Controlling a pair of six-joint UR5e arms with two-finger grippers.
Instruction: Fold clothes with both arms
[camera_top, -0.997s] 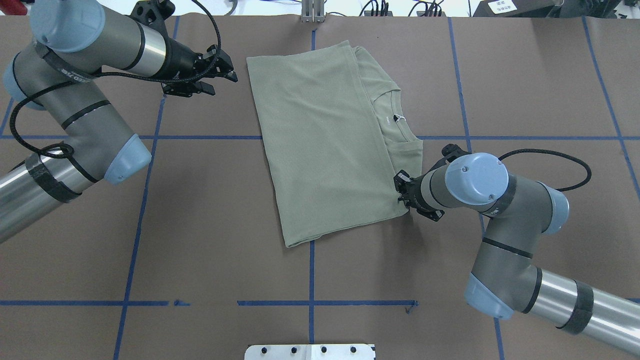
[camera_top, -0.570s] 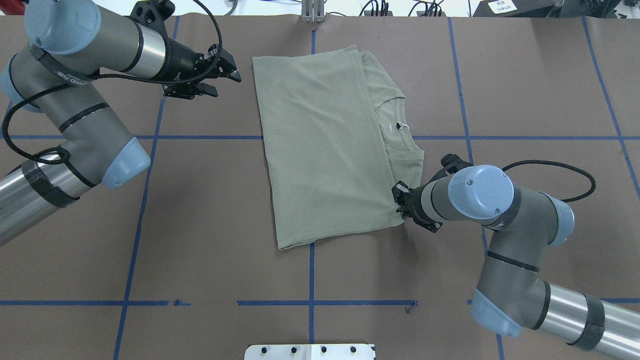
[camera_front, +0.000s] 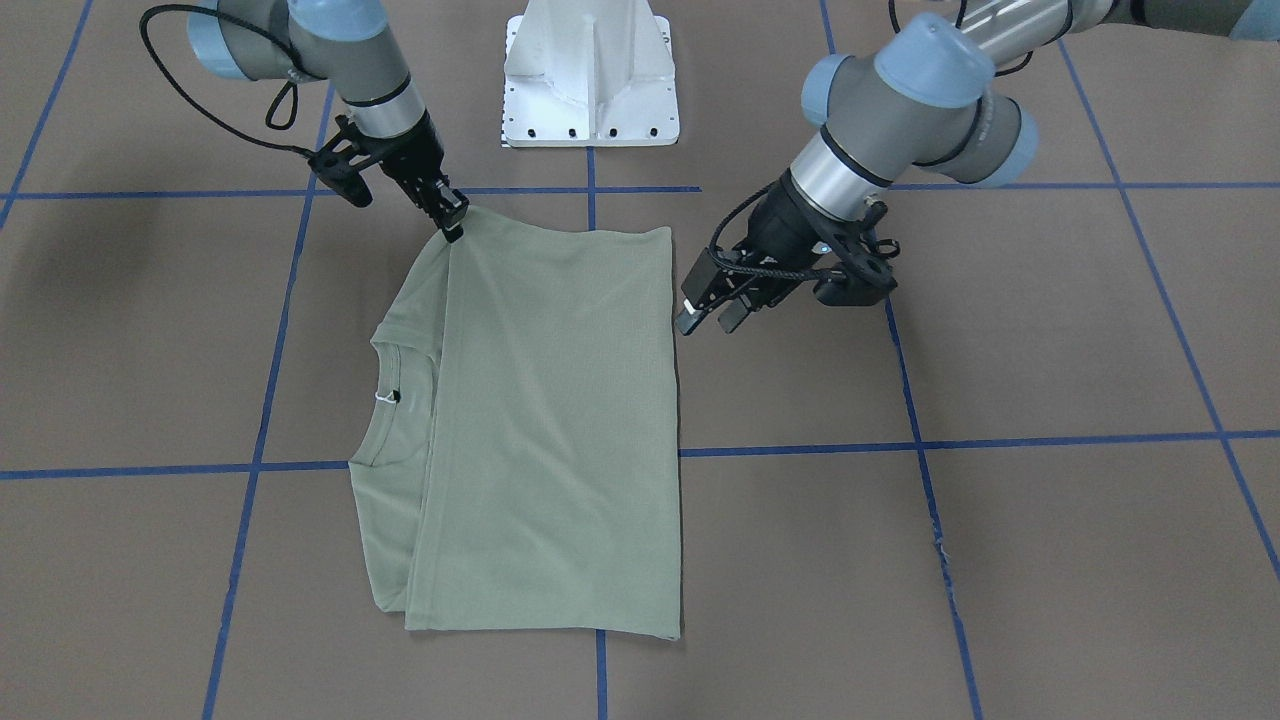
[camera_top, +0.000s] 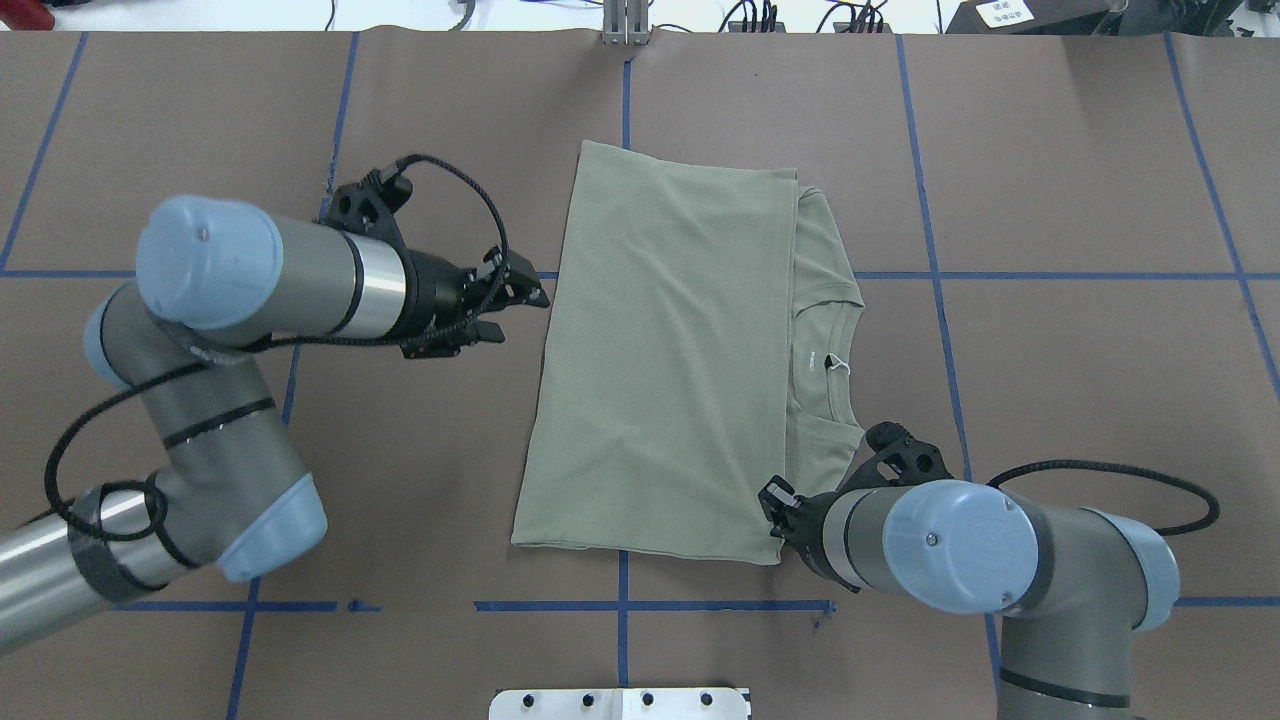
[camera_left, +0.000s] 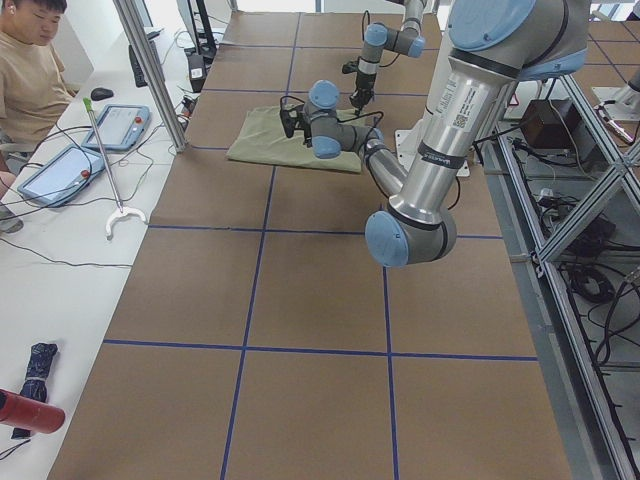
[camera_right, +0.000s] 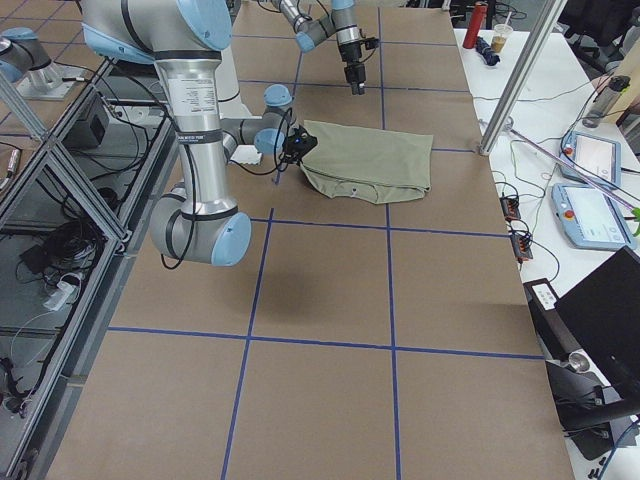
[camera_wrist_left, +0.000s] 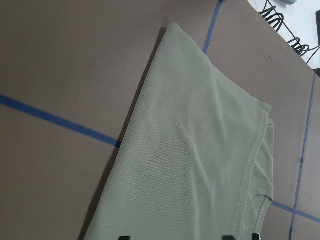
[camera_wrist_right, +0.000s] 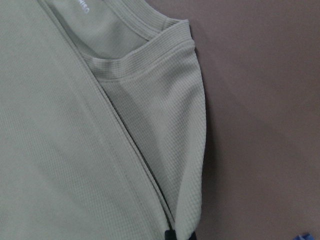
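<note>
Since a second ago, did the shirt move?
Yes. The shirt slid toward the robot: its collar, earlier at the cross tape line, now lies on the robot's side of it.

Robotics lab for sure: blue tape grid (camera_top: 1000, 275) on a brown-papered table (camera_top: 1080, 150), aluminium framing (camera_left: 147, 68), teach pendants (camera_left: 118, 127) on the white side bench (camera_left: 60, 260), loose cables (camera_right: 60, 240).

Pale sage-green shirt (camera_front: 550, 430), plain, finely ribbed knit, with a small white tag (camera_front: 383, 398) at the collar. Under both hands, matte brown desk (camera_front: 1050, 560) gridded with blue tape lines (camera_front: 1000, 442). Black left hand (camera_front: 707, 320) and black right hand (camera_front: 452, 225) on silver-grey arms (camera_front: 900, 90) capped light blue. Behind the hands, white pedestal (camera_front: 590, 80).
</note>
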